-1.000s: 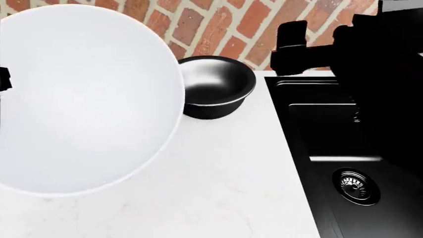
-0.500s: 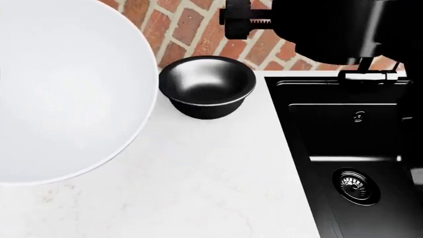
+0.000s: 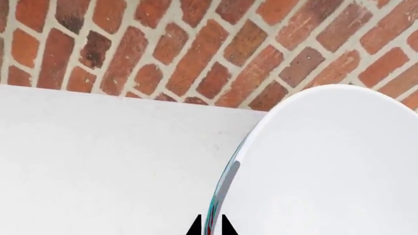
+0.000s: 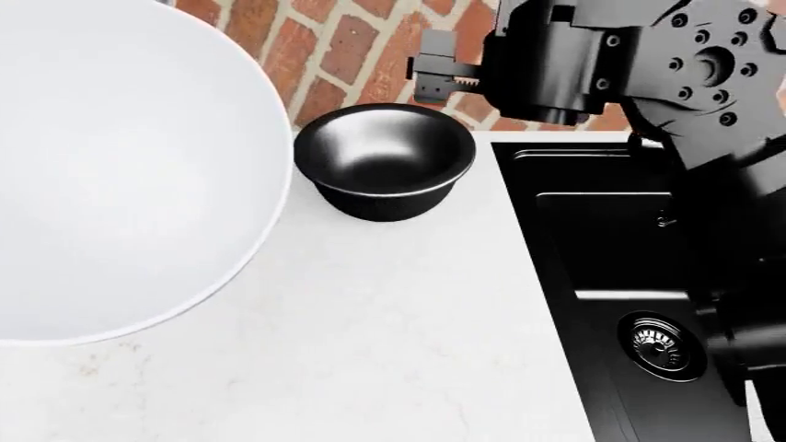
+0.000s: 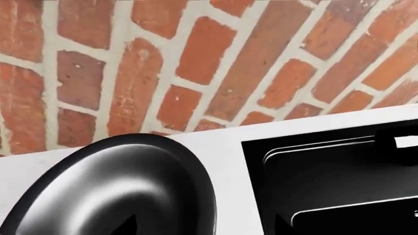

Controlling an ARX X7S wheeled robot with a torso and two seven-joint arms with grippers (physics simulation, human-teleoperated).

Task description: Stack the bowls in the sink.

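Near the counter's (image 4: 406, 322) back edge sits the black bowl (image 4: 385, 158), beside the sink (image 4: 602, 267); left pincer (image 3: 210, 227) grasps the white bowl's (image 4: 110, 175) rim; right pincer's state unclear.

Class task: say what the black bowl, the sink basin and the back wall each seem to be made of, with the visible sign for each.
Black bowl: glossy, perhaps glazed ceramic or coated metal; bright highlights inside. Sink: matte black, possibly composite or coated metal; little glare. Wall: red brick with pale mortar joints.
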